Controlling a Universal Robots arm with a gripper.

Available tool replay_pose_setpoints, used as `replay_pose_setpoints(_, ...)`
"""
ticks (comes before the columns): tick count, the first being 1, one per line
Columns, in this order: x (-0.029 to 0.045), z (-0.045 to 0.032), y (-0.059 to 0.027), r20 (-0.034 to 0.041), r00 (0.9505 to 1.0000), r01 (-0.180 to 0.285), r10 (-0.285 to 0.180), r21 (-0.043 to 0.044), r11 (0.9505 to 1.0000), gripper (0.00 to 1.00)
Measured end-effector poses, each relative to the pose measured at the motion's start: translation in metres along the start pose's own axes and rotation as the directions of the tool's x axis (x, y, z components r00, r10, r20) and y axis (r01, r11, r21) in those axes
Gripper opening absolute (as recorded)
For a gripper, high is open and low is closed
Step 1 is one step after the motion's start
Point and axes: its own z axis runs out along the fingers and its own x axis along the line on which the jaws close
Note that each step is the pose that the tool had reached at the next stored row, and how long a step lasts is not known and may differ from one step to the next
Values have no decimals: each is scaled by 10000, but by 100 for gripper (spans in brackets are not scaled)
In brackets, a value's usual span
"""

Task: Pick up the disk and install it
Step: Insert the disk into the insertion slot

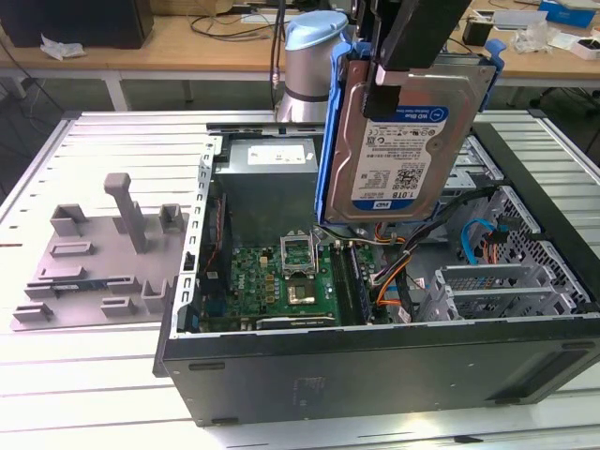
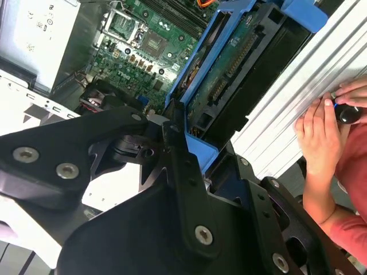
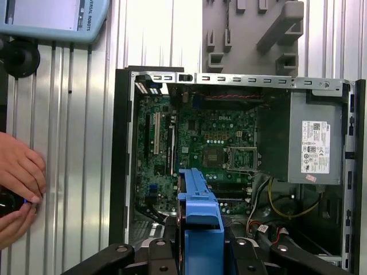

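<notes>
The gripper (image 1: 396,73) was clenched on the disk (image 1: 398,159), grasping it by its upper end. The drive hung below the fingers, upright and slightly tilted, in the air over the open case (image 1: 375,375). In the second wrist view the black fingers (image 2: 183,166) sat on either side of the blue bracket's end, pressed against it.

From where I stood, the disk showed its broad silver face to the exterior view. A white-and-blue label (image 1: 398,173) covered part of that face. The blue bracket (image 1: 328,159) ran down both long sides and framed the metal body. In the second wrist view its other face showed a green circuit board with a dark connector strip. Its lower end hung above the inside of the case, over the cables just beside the motherboard (image 1: 281,277).

The case lay on its side on the slatted worktop (image 1: 84,375), reaching the edge at the exterior view's right, with the grey power supply (image 1: 267,178) at its far end. A grey fixture (image 1: 103,253) with a raised post stood near the worktop's edge at the exterior view's left, well apart from the disk. A person's hands (image 2: 321,134) rested at the worktop's edge, holding something small and dark.
</notes>
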Motion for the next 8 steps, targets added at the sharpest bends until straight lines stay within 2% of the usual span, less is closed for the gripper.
replay_pose_setpoints(8, 1, 0, 0, 0, 10000, 0, 0, 0, 10000, 37)
